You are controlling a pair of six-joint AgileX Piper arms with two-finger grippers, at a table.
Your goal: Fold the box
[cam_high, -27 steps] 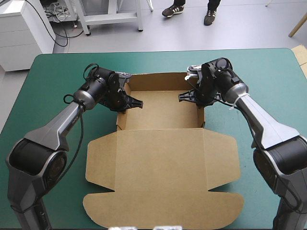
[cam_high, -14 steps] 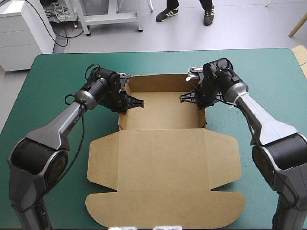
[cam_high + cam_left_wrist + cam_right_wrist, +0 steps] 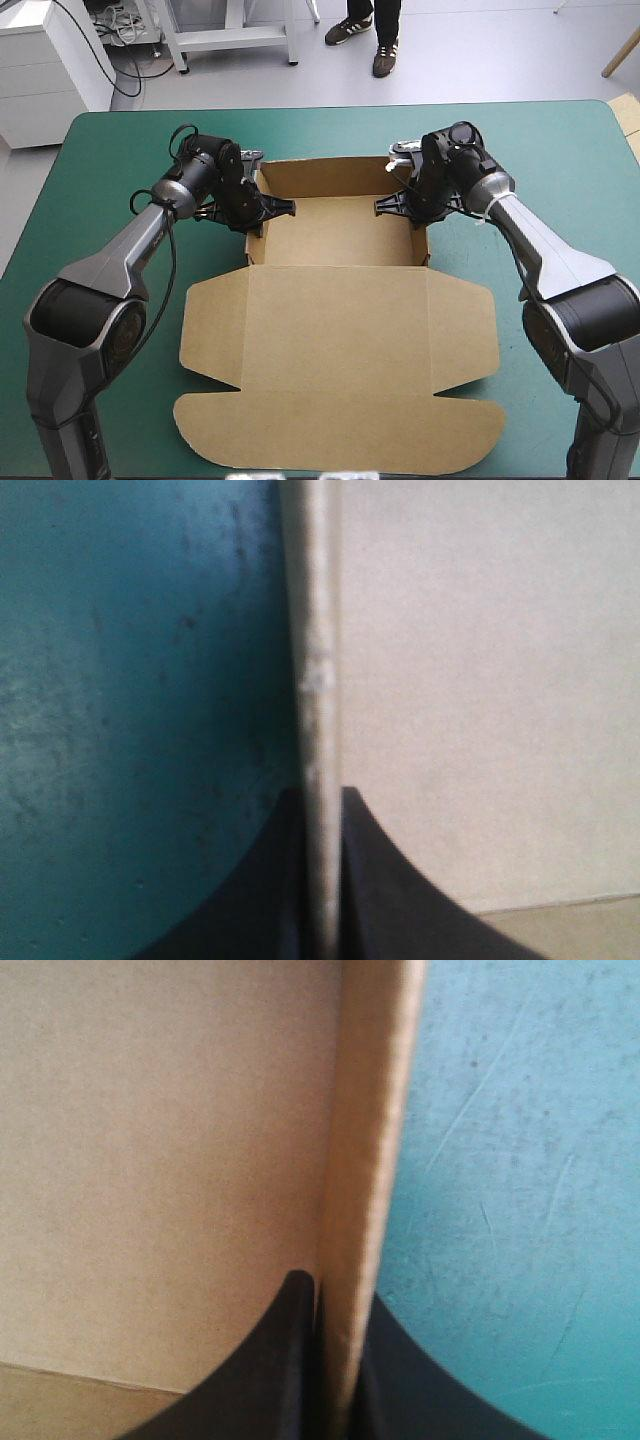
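Leftward-shifted left end effector (image 3: 280, 209) and right end effector (image 3: 386, 205) each clamp a box (image 3: 340, 330) wall (edge-on at wrists)

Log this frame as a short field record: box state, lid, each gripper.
box: open tray on the far half of the table, side and far walls raised
lid: flat on the teal-green cover, reaching toward the near edge
left gripper: shut on the box, left wall pinched between its black fingers
right gripper: shut on the box, right wall pinched between its fingers
status: not finished, lid not yet raised
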